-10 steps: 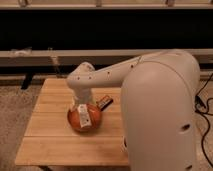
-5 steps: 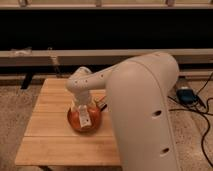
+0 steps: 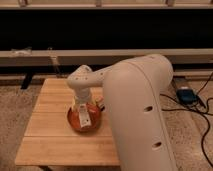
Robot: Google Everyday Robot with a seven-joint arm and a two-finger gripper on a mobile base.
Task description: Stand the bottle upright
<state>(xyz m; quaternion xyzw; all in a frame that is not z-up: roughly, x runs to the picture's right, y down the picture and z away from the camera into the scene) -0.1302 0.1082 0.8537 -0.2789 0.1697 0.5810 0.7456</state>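
The big white arm has swung in closer and the gripper (image 3: 83, 111) has dipped low, fingers spread wide and holding nothing, over the orange bowl (image 3: 72, 120) on the wooden table (image 3: 50, 140), where the bottle (image 3: 84, 119) sits, so I think a grab comes next.

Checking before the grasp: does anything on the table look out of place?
Yes. The bottle lies on its side inside the orange bowl instead of standing; the gripper hangs just above it.
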